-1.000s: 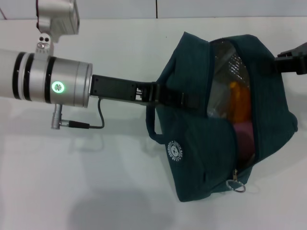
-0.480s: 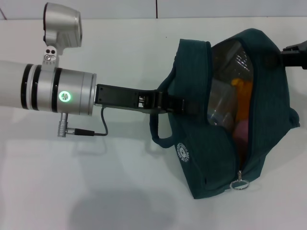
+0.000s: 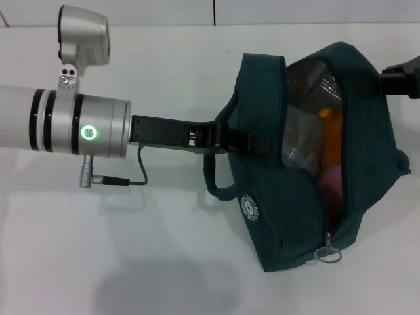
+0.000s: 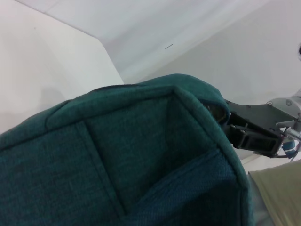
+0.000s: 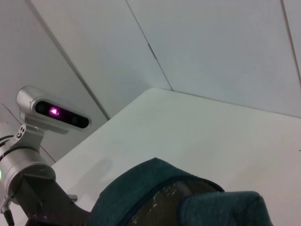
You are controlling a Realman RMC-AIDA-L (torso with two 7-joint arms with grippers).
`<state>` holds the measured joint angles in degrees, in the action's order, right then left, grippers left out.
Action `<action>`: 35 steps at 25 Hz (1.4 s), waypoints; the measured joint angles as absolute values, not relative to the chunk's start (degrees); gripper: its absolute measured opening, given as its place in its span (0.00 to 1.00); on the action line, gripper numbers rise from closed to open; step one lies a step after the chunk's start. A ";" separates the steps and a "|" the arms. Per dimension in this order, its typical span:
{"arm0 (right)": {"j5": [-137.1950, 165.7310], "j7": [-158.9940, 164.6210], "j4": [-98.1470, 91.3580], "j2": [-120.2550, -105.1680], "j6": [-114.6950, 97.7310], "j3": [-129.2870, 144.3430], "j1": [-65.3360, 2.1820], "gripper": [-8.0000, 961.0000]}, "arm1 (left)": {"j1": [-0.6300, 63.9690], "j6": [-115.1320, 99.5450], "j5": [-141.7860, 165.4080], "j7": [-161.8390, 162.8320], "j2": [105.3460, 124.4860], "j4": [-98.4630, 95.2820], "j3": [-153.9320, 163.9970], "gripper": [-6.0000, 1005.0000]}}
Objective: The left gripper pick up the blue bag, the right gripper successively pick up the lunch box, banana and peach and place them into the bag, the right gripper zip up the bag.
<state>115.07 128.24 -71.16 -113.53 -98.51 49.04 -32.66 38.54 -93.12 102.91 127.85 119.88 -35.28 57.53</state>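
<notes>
Head view: the blue bag (image 3: 298, 157) hangs above the white table (image 3: 164, 262), its top zipper undone so that the silver lining shows through the wide opening. The left gripper (image 3: 252, 143), at the end of a black arm with a silver cylinder and green ring light, is clamped on the bag's left wall beside a loop handle (image 3: 213, 177), holding the bag up. Inside the opening lie the lunch box (image 3: 303, 141), clear and partly hidden by the fabric edge, the banana (image 3: 333, 141) just beside it, and the peach (image 3: 331, 184) below them, nearer the zipper end. The metal ring pull (image 3: 330, 254) dangles at the lower end of the zipper. A small round white logo (image 3: 249, 207) marks the bag's outer face. The right gripper (image 3: 387, 80) reaches in from the right edge and meets the bag's far rim; its fingers are closed on it. Left wrist view: teal fabric fills the foreground, with the right gripper (image 4: 230, 125) at the bag's corner
</notes>
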 joint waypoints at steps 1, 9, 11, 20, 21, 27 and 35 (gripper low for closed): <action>115.06 127.88 -70.94 -113.50 -98.45 49.03 -32.67 0.09 | 38.51 -93.12 102.91 127.84 119.86 -35.27 57.50 0.04; 114.94 125.03 -68.98 -113.19 -98.36 48.45 -32.83 0.20 | 38.45 -93.12 102.90 127.29 119.82 -35.24 57.47 0.04; 114.62 124.43 -68.97 -113.19 -98.44 48.43 -32.83 0.26 | 38.42 -93.09 102.90 127.27 119.80 -35.24 57.44 0.04; 110.79 123.66 -68.98 -112.77 -99.53 45.60 -32.26 0.59 | 38.30 -92.51 102.90 127.09 119.70 -34.47 57.30 0.04; 110.16 123.39 -69.03 -112.75 -100.11 44.44 -32.17 0.61 | 38.30 -92.51 102.90 127.09 119.70 -34.47 57.28 0.04; 103.35 115.81 -68.95 -112.71 -105.62 39.44 -30.56 0.74 | 38.32 -92.48 102.89 127.08 119.70 -34.47 57.28 0.04; 101.53 97.58 -68.27 -114.90 -119.13 41.45 -26.91 0.90 | 38.44 -92.30 102.49 126.66 119.64 -34.49 57.31 0.04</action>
<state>101.53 97.58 -68.27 -114.90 -119.13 41.45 -26.91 38.44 -92.30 102.49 126.66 119.64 -34.49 57.31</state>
